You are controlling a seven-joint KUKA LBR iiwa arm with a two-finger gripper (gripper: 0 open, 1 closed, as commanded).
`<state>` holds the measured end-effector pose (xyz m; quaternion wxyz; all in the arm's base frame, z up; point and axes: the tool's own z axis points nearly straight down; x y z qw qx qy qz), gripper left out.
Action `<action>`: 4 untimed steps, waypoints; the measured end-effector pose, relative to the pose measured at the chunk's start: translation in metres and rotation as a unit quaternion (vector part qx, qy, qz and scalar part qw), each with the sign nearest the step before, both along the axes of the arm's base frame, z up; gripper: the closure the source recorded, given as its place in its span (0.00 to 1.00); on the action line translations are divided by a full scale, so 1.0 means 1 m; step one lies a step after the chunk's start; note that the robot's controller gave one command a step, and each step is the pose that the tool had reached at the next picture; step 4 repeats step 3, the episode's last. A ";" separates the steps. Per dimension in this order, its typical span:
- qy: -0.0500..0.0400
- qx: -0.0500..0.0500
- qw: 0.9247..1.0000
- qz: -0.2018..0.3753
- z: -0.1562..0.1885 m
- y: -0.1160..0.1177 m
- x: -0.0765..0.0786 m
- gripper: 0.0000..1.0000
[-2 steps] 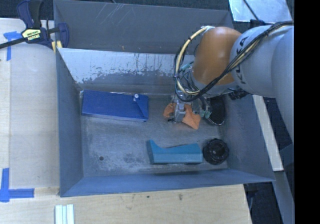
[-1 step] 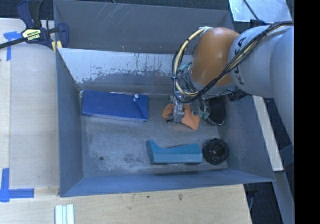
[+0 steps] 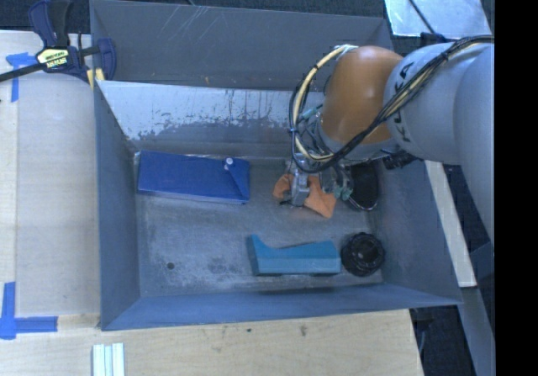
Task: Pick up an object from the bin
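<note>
Gripper [image 3: 298, 191] low at orange crumpled thing [image 3: 320, 203], mid-bin toward right wall; can't tell if open or closed on it. Black oval [image 3: 364, 188] just beside. Blue box [image 3: 193, 177] by left wall; blue block [image 3: 294, 256] and black disc [image 3: 363, 253] near front edge.

Two blocks [image 3: 193, 177] [image 3: 294, 256], two discs [image 3: 363, 253] [image 3: 366, 187], one scrap [image 3: 320, 203]

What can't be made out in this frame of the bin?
In the camera view:
- the orange thing, mid-bin: the gripper covers part of it, so its shape is unclear.
- the black thing by the right wall: partly hidden behind the arm.
- the round black thing, front right: too small to identify.
</note>
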<state>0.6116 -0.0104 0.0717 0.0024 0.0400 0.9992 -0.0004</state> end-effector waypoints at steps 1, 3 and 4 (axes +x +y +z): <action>-0.001 0.000 1.000 -0.003 0.000 0.004 -0.009 1.00; -0.001 0.000 1.000 -0.009 0.000 0.001 -0.021 1.00; -0.001 0.000 1.000 -0.009 0.000 0.001 -0.021 1.00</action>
